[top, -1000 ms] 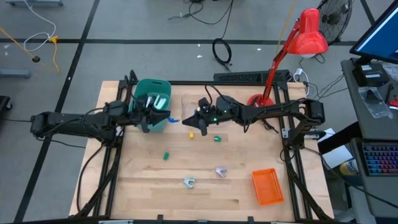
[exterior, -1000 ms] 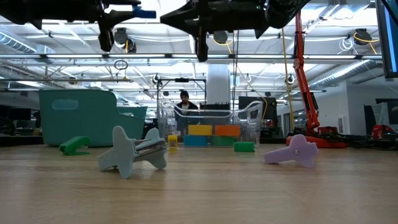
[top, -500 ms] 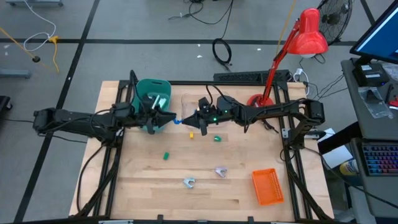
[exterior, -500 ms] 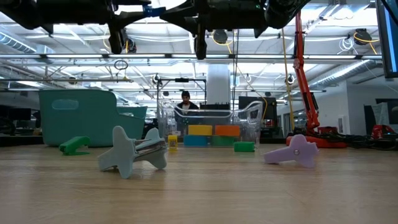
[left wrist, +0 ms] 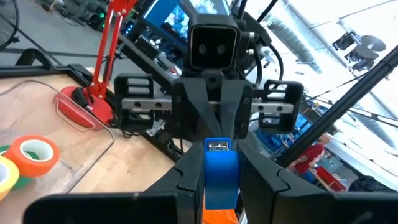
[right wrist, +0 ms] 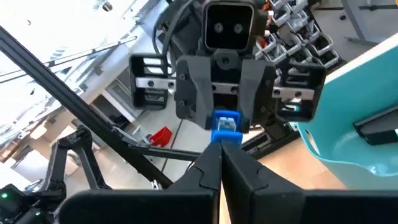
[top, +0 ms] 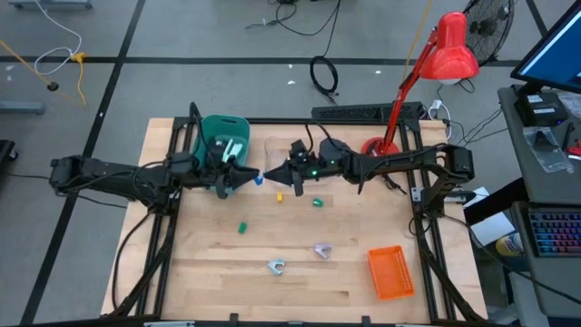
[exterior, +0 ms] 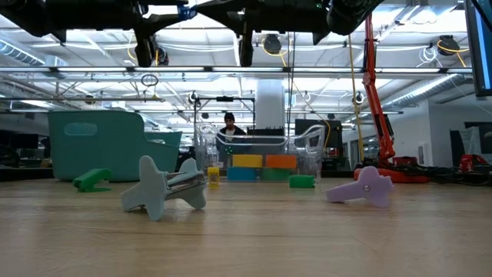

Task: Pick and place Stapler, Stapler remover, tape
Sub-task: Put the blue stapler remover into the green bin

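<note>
Overhead: left hand (top: 251,173) and right hand (top: 270,174) meet tip to tip above the table (top: 218,272), beside the teal bin (top: 223,136). Left wrist view: left hand clamps a blue stapler (left wrist: 220,171); orange tape (left wrist: 31,153) and yellow tape (left wrist: 6,176) lie in a clear tray. Right wrist view: right hand (right wrist: 219,163) fully closed, its tips touching the stapler.

Two staple removers (top: 276,265) (top: 321,250), two green staplers (top: 242,227) (top: 318,203), one teal bin (top: 223,133), one orange basket (top: 390,272).

Wooden table (top: 218,272) bears teal bin (top: 224,136), orange basket (top: 391,272).
</note>
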Motion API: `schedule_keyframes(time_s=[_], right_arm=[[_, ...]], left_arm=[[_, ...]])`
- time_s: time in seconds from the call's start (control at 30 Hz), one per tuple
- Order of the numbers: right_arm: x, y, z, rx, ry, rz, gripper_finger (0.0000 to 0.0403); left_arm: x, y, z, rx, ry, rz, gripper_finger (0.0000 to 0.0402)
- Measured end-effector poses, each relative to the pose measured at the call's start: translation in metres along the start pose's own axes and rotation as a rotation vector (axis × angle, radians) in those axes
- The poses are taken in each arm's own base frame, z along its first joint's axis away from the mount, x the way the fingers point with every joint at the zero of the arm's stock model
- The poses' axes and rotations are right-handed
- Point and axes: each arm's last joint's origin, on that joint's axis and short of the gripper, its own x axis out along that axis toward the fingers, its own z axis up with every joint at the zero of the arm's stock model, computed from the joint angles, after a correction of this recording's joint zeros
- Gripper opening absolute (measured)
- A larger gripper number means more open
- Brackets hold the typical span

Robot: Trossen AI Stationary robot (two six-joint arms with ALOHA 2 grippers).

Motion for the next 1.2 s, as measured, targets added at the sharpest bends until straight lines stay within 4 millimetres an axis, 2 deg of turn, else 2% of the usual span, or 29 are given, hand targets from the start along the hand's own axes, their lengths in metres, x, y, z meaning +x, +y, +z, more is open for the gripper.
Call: schedule_keyframes(time_s=[0.37, 0.57, 0.83, 1.2], right_arm=[[0.0, 0.0, 0.0, 0.001, -0.011, -0.018, 0.0], [-0.001, 0.001, 0.0, -0.001, -0.004, -0.009, 0.0], [-0.003, 0.003, 0.002, -0.023, 0.007, -0.03, 0.0], [-0.016, 0.012, 0.008, -0.061, 0.062, -0.083, 0.0]], left_arm=[[0.013, 0.003, -0.006, -0.011, -0.017, -0.027, 0.0071], [0.02, -0.001, -0.002, 0.008, 0.001, -0.046, 0.0071], [0.02, -0.001, -0.002, 0.01, 0.01, -0.038, 0.0071], [0.006, -0.003, 0.009, 0.043, 0.008, 0.004, 0.0071]])
